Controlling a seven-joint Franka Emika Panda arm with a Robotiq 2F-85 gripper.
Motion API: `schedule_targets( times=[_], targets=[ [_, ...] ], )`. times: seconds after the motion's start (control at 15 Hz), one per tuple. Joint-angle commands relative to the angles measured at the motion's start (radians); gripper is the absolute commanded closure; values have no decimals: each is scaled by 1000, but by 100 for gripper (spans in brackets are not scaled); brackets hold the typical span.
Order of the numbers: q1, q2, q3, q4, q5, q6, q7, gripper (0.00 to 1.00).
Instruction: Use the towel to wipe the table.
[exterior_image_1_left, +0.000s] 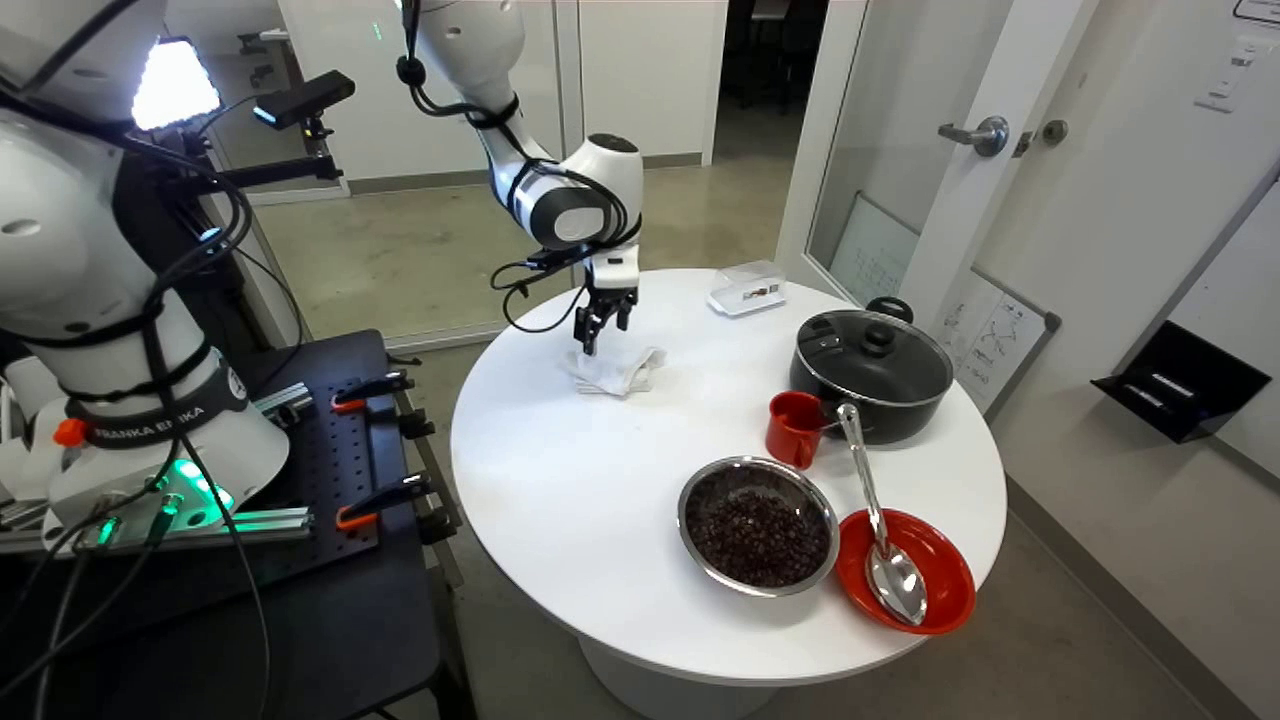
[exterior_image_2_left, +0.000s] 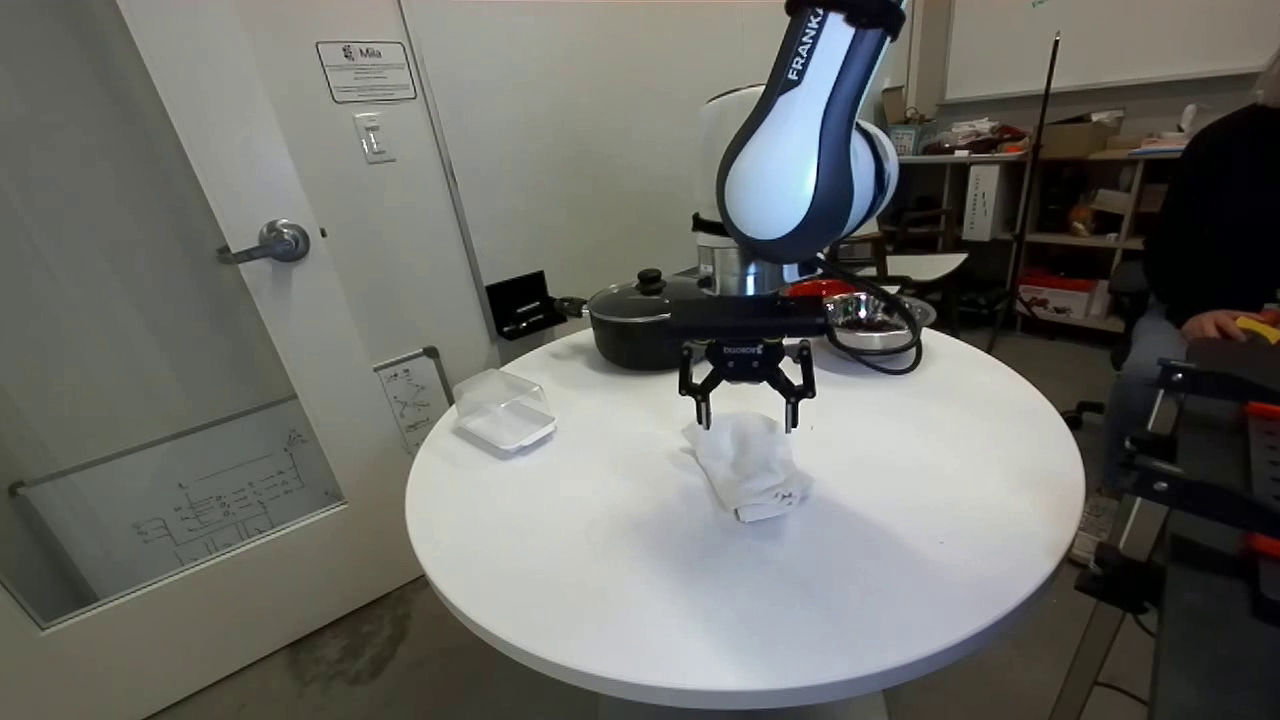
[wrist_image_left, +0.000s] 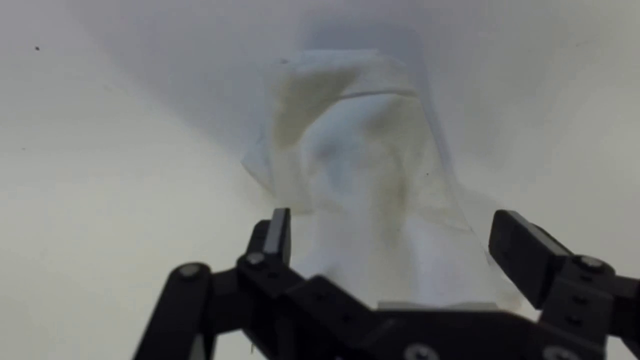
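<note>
The towel (exterior_image_1_left: 612, 372), a crumpled white cloth, lies on the round white table (exterior_image_1_left: 540, 480) towards the robot's far side. In an exterior view the towel (exterior_image_2_left: 748, 475) appears folded and lumpy. My gripper (exterior_image_2_left: 747, 427) points down just above it, jaws spread wide with one finger over each side. Looking down in the wrist view, I see the towel (wrist_image_left: 370, 150) stretching ahead of and between the fingers of the gripper (wrist_image_left: 391, 211). Nothing is gripped. The near end of the cloth is hidden behind the gripper body.
A clear plastic box (exterior_image_1_left: 748, 290) stands near the table edge. Further round are a lidded black pot (exterior_image_1_left: 872, 370), a red cup (exterior_image_1_left: 795, 428), a metal bowl (exterior_image_1_left: 758, 525) of dark bits, and a red bowl (exterior_image_1_left: 945, 570) with a large spoon (exterior_image_1_left: 897, 580) leaning in it.
</note>
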Motion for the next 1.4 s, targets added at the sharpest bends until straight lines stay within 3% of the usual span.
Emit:
schedule_targets(
  times=[0.0, 0.33, 0.73, 1.33],
  targets=[
    [14, 9, -11, 2, 63, 4, -50, 0],
    [-5, 19, 5, 4, 82, 12, -69, 0],
    [0, 27, 44, -14, 167, 109, -70, 0],
    [96, 45, -57, -21, 116, 32, -57, 0]
  ],
)
